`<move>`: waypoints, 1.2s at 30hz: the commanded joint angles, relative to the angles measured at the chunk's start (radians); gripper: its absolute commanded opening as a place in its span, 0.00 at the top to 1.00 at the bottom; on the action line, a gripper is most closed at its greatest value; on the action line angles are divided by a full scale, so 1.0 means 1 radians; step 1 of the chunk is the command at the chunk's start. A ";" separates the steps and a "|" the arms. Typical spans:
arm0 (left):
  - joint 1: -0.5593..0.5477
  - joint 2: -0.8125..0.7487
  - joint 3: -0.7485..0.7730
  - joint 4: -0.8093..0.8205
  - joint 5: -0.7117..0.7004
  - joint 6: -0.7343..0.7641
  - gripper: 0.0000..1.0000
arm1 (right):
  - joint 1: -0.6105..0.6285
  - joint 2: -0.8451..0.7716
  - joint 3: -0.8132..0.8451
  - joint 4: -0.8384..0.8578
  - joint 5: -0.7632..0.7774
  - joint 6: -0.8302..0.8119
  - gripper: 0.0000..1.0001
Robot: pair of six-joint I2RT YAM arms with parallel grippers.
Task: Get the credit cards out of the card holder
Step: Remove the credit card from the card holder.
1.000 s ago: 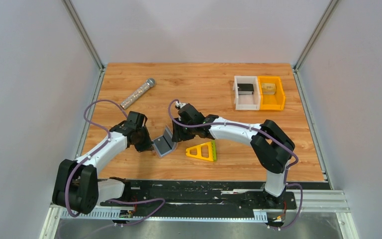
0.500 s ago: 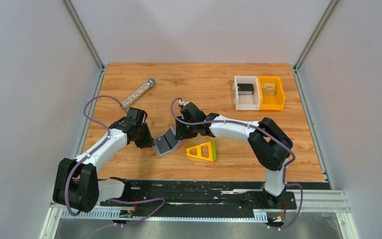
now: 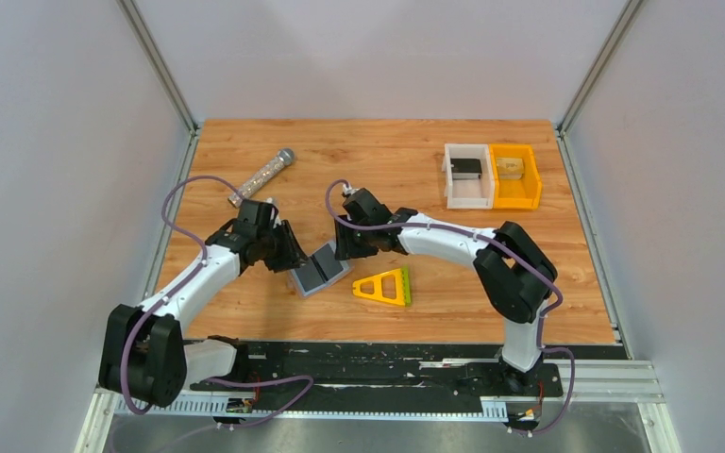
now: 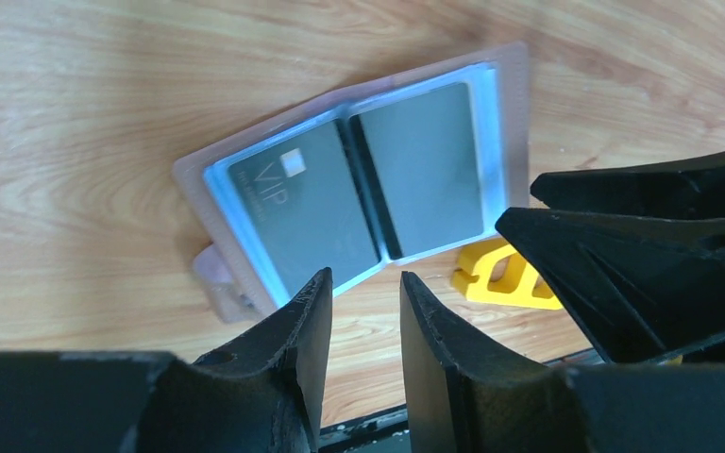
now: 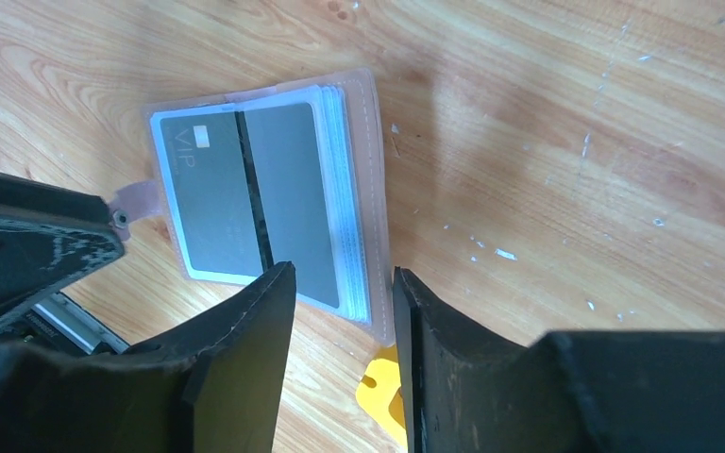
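Card holder — one, spread open | cards — two visible

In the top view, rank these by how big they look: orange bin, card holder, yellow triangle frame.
1. orange bin, clearly largest.
2. card holder and yellow triangle frame: they look too alike to rank.

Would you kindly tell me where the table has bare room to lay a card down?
Bare wood: the far strip between the tube and the white bin, and the right side between the right arm and the table's edge. Crowded round the card holder, hemmed by the left gripper, the right gripper and the yellow triangle.
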 commanded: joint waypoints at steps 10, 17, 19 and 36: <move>0.004 0.043 -0.038 0.164 0.098 -0.004 0.59 | 0.002 -0.047 0.138 -0.064 -0.024 -0.044 0.61; 0.004 0.064 -0.082 0.248 0.122 -0.017 0.58 | -0.023 0.037 0.161 -0.028 -0.123 -0.062 0.64; 0.004 0.079 -0.082 0.264 0.126 -0.021 0.58 | -0.035 0.053 0.155 -0.020 -0.145 -0.064 0.64; 0.003 0.147 -0.148 0.426 0.137 -0.058 0.54 | -0.082 0.127 0.058 0.073 -0.269 -0.040 0.77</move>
